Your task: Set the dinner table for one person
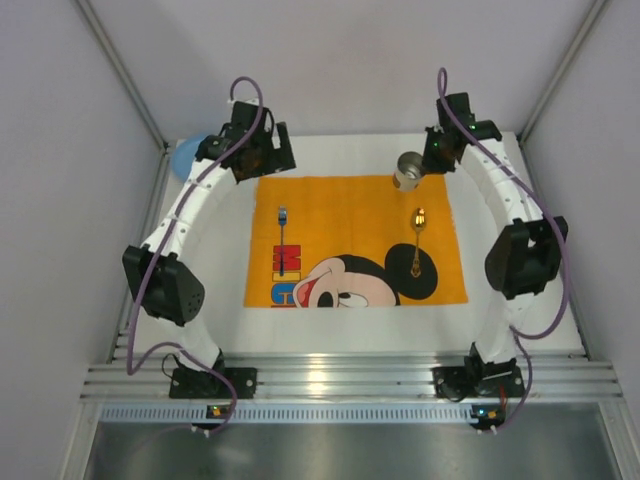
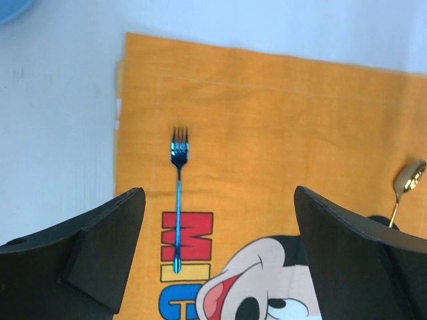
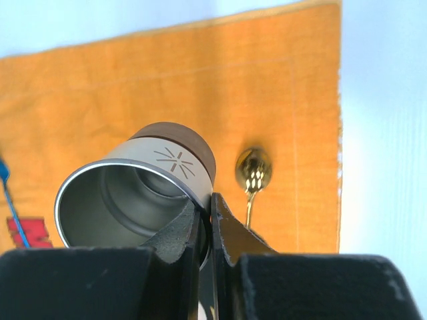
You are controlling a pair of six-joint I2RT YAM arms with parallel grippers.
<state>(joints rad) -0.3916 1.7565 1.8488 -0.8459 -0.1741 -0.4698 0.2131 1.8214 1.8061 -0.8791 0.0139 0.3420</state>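
Observation:
An orange Mickey Mouse cloth [image 1: 356,240] lies on the white dinner table [image 1: 330,325]. A blue fork [image 1: 281,240] lies on the cloth's left side, also in the left wrist view [image 2: 177,207]. A gold spoon [image 1: 417,240] lies on its right side, also in the right wrist view [image 3: 252,175]. My right gripper [image 1: 425,165] is shut on the rim of a steel cup [image 1: 408,170] with a brown base, held tilted over the cloth's far right edge; one finger is inside the cup [image 3: 137,200]. My left gripper [image 1: 258,160] is open and empty above the cloth's far left corner.
A light blue plate [image 1: 187,155] shows partly at the table's far left corner behind the left arm, and at the left wrist view's top left [image 2: 12,8]. A ribbed aluminium rail [image 1: 340,378] runs along the near edge. Grey walls close in both sides.

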